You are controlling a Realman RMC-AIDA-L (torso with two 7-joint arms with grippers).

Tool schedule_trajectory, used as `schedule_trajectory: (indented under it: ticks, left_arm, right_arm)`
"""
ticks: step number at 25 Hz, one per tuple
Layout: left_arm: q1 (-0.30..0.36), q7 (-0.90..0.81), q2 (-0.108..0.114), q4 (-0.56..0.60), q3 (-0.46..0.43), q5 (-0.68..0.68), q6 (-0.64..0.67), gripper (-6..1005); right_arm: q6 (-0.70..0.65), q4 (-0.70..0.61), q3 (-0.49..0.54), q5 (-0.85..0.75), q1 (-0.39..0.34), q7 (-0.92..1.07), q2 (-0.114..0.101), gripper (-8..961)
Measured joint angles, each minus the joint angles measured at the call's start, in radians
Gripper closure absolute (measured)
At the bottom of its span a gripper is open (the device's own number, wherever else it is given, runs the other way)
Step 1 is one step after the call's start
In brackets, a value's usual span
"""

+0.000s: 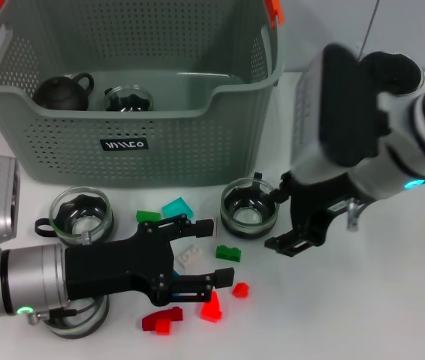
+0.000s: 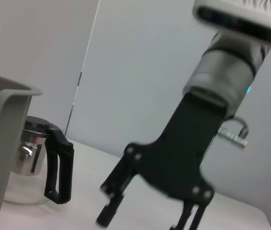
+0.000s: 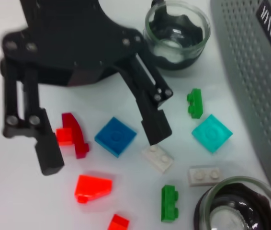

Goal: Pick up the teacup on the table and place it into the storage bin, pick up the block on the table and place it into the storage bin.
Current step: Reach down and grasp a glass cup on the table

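Note:
The storage bin (image 1: 134,112) stands at the back with a dark teapot (image 1: 62,91) and a glass cup (image 1: 128,98) inside. One glass teacup (image 1: 248,210) (image 3: 236,211) sits in front of the bin's right corner. My right gripper (image 1: 276,219) (image 2: 142,223) is open just right of it, one finger near its rim. Another teacup (image 1: 81,214) (image 3: 176,31) stands further left. My left gripper (image 1: 214,251) (image 3: 103,148) hangs open over scattered blocks, with a blue block (image 3: 115,136) between its fingers and a white block (image 1: 192,256) (image 3: 157,158) by one fingertip.
Green (image 1: 227,253), cyan (image 1: 176,208), red (image 1: 211,307) and dark red (image 1: 161,321) blocks lie around the left gripper. A third glass cup (image 1: 77,315) sits under the left arm. A glass teapot with a black handle (image 2: 35,160) stands beyond the bin's corner.

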Motion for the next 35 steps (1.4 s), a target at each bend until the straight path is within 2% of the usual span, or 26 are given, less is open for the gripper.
schedule_trajectory:
  ticks: [6, 11, 17, 23, 31, 35]
  left_arm:
    - [0.002, 0.0, 0.0, 0.0, -0.002, 0.0, -0.001, 123]
    - [0.0, -0.002, -0.001, -0.003, 0.001, 0.0, -0.002, 123]
    - [0.002, -0.002, -0.001, -0.003, -0.003, 0.0, -0.002, 124]
    - [0.002, -0.002, -0.002, -0.004, -0.004, 0.0, -0.009, 124]
    - [0.002, -0.001, -0.002, -0.005, -0.004, 0.0, -0.013, 123]
    - [0.003, 0.002, -0.002, -0.004, -0.006, 0.0, -0.013, 123]
  right_arm:
    - [0.176, 0.124, -0.139, -0.052, 0.028, 0.009, 0.004, 208]
    - [0.291, 0.248, -0.213, -0.056, 0.079, 0.028, 0.006, 208]
    - [0.346, 0.351, -0.265, -0.057, 0.131, 0.041, 0.007, 208]
    - [0.36, 0.36, -0.287, -0.058, 0.136, 0.052, 0.008, 209]
    - [0.351, 0.348, -0.285, -0.058, 0.14, 0.082, 0.005, 401]
    - [0.346, 0.346, -0.286, -0.057, 0.142, 0.08, 0.005, 566]
